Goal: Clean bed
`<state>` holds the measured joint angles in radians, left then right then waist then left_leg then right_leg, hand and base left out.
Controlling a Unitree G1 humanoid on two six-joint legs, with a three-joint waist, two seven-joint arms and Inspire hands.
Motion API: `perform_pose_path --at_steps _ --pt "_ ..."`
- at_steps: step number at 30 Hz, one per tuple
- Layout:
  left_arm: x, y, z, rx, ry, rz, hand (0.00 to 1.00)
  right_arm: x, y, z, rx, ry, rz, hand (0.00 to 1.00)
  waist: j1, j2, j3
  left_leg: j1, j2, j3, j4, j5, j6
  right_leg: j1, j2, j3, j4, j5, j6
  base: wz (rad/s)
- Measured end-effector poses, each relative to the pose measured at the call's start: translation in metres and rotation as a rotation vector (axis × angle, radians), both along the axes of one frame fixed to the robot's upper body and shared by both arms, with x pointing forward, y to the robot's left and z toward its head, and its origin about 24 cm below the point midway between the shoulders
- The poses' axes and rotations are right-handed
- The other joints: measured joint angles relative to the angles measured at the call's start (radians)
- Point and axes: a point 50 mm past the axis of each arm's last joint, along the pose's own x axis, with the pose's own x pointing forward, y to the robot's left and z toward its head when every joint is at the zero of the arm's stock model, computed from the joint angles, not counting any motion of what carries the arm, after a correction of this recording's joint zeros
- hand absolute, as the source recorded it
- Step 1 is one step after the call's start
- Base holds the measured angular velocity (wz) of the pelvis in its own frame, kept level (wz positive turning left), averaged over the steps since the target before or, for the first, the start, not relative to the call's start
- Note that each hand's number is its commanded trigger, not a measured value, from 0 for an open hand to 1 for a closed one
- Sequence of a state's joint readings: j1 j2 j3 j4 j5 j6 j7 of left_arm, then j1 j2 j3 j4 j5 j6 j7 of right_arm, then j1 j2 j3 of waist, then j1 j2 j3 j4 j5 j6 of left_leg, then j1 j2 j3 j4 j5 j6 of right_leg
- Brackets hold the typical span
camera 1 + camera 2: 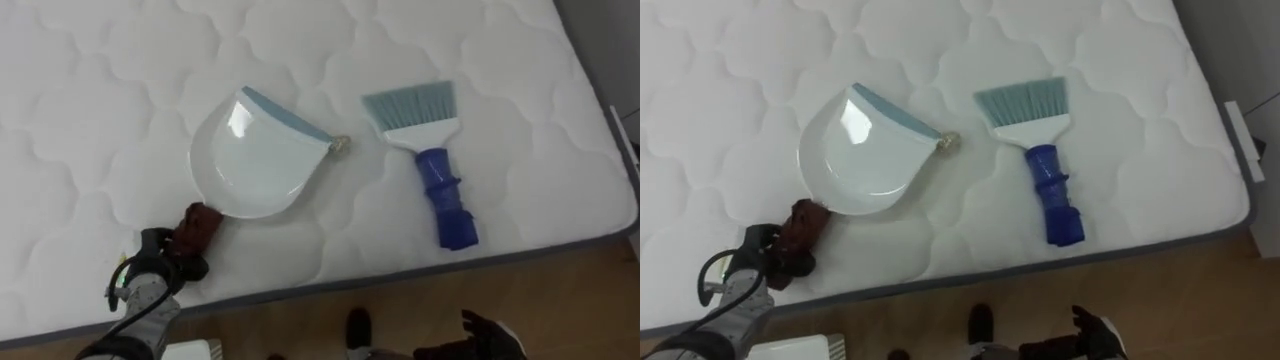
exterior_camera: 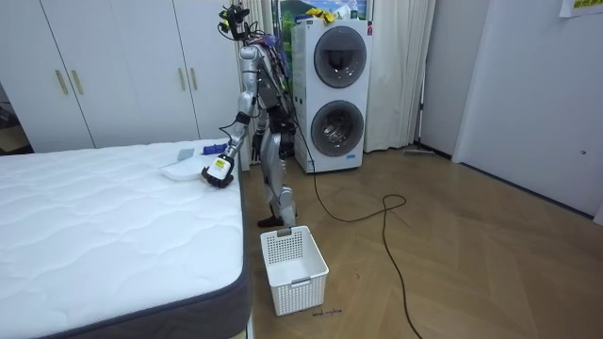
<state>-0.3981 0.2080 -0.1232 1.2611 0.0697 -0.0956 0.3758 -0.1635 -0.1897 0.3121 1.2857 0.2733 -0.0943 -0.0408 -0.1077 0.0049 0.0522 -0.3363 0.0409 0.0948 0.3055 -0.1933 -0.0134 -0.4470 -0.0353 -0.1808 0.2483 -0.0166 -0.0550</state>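
A white quilted mattress carries the task's tools. The landmark among them is a round white plastic dustpan with a grey-blue lip, lying flat with its dark red handle pointing towards the bed's near edge. The left robot hand sits at that end of the dustpan, its fingers curled round the handle in a grip. A small beige scrap of debris lies on the mattress, touching the right corner of the dustpan's lip. To the right of the dustpan, apart from it, lies a hand brush with pale blue bristles, a white head and a ribbed blue handle; its bristles point away from the robot. The right robot hand hangs lower right of the dustpan, beyond the mattress edge over the wooden floor; it is open.

In the room view the robot stands at the bed's side next to the dustpan, with a white slatted plastic basket on the floor nearby.
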Motion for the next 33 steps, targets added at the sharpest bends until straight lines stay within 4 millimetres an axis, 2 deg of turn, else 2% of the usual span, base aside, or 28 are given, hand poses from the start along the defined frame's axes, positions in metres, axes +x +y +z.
perform_pose_path --at_steps 11,15,19,22,25,28,30,33 --pt "0.002 0.006 0.003 0.011 -0.001 0.0 1.0 -0.005 0.0 -0.002 0.036 0.0 -0.071 0.0 -0.005 -0.007 0.0033 -0.002 -0.001 0.015 0.008 0.002 0.004 -0.012 -0.006 0.015 0.024 -0.005 0.0 -0.01" --pt "0.002 0.014 0.006 0.042 0.0 -0.006 1.0 -0.008 -0.003 -0.002 0.051 -0.005 -0.113 0.0 -0.012 -0.006 0.003 -0.021 0.003 0.041 0.038 0.002 0.004 -0.019 -0.015 -0.004 0.042 -0.012 -0.002 0.08" --pt "0.001 0.023 0.009 0.098 -0.01 -0.01 1.0 -0.009 -0.005 -0.002 0.052 -0.014 -0.134 0.0 -0.018 -0.004 0.0015 -0.021 0.004 0.044 0.039 0.001 0.006 -0.019 -0.015 -0.008 0.047 -0.013 -0.002 0.06" --pt "0.001 0.029 0.012 0.126 -0.028 0.005 1.0 -0.012 -0.008 -0.002 0.055 -0.009 -0.161 0.0 -0.018 0.0 -0.001 -0.019 0.002 0.044 0.041 -0.003 0.012 -0.023 -0.017 -0.01 0.064 -0.015 -0.003 0.0" --pt "0.005 0.03 0.018 0.178 -0.053 -0.032 1.0 -0.016 -0.013 -0.003 0.064 -0.004 -0.228 0.0 -0.002 0.01 -0.0053 -0.023 0.0 0.045 0.041 -0.004 0.014 -0.029 -0.019 -0.008 0.067 -0.015 -0.003 0.0" --pt "0.007 0.03 0.023 0.248 -0.094 -0.075 1.0 -0.024 -0.021 -0.004 0.1 -0.014 -0.385 0.0 0.005 0.022 -0.0124 -0.022 -0.002 0.045 0.04 -0.005 0.014 -0.031 -0.023 -0.008 0.076 -0.015 -0.003 0.01" --pt "0.0 0.038 0.022 0.289 -0.088 -0.069 1.0 -0.024 -0.031 -0.001 0.12 -0.051 -0.512 0.0 0.004 0.032 -0.0189 -0.017 -0.003 0.052 0.039 -0.004 0.014 -0.032 -0.022 -0.001 0.081 -0.016 -0.003 -0.08" --pt "-0.003 0.046 0.025 0.345 -0.097 -0.063 1.0 -0.021 -0.044 0.005 0.113 -0.102 -0.647 0.0 0.002 0.034 -0.0204 -0.017 -0.006 0.064 0.04 -0.004 0.015 -0.044 -0.023 0.012 0.095 -0.017 -0.002 -0.1"
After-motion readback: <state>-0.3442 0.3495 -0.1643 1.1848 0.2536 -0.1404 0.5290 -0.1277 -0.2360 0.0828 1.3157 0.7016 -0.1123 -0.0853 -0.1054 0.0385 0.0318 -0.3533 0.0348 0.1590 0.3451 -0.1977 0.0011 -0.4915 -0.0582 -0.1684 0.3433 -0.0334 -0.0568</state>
